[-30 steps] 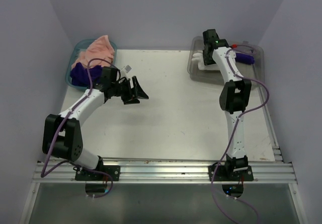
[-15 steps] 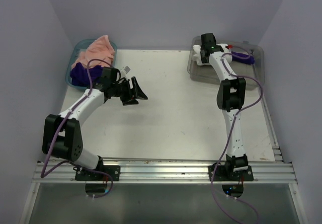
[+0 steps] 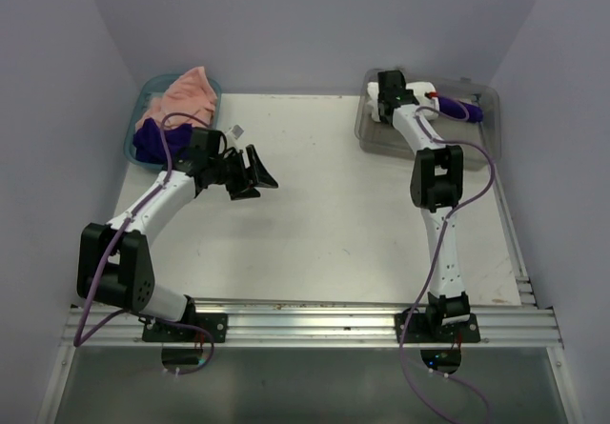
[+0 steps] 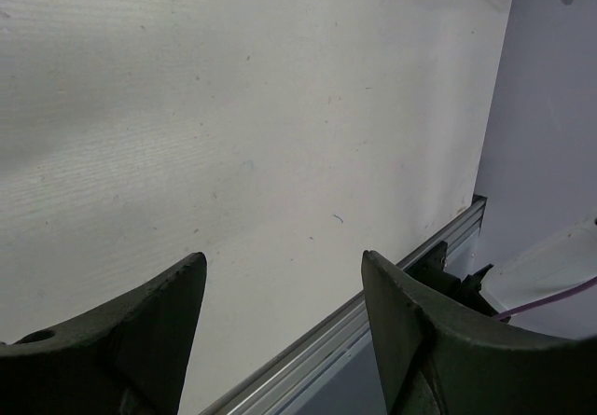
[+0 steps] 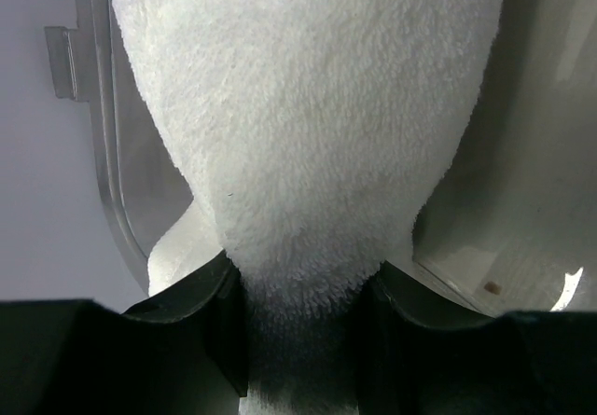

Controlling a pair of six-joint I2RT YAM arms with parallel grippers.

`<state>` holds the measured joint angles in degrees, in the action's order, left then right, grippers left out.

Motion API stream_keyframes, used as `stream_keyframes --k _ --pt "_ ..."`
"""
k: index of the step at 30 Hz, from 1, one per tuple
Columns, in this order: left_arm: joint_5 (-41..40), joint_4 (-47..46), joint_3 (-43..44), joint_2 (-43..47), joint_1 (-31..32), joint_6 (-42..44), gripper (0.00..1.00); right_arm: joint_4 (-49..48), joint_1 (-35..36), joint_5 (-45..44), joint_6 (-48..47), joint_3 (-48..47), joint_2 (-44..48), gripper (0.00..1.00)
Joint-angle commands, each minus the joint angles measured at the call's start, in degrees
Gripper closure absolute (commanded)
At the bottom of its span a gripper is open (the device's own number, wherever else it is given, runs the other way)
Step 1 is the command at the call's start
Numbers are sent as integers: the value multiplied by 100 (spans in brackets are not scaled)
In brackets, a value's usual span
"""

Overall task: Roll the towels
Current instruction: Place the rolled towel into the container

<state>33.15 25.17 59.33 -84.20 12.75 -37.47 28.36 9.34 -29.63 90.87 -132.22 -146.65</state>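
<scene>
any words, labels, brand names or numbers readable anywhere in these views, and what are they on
No text can be read in any view.
Near the left arm, a small pale tag: too small to read, if it is printed at all.
On the white towel: plain pile, no label showing.
On the clear bin: no markings visible.
</scene>
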Motion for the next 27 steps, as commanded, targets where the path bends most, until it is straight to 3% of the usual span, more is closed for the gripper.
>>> stream_keyframes --k 1,7,16,27 --pt "-71 32 -9 194 -10 -76 28 -217 -11 -631 317 275 724 100" --pt "-10 -30 -44 124 -1 -93 29 82 24 -1062 423 610 981 100" --pt "-45 58 -36 194 8 -67 28 469 103 -1309 492 -295 339 100" --pt "-107 -3 -44 194 113 -172 28 -172 164 -1432 414 -146 163 100"
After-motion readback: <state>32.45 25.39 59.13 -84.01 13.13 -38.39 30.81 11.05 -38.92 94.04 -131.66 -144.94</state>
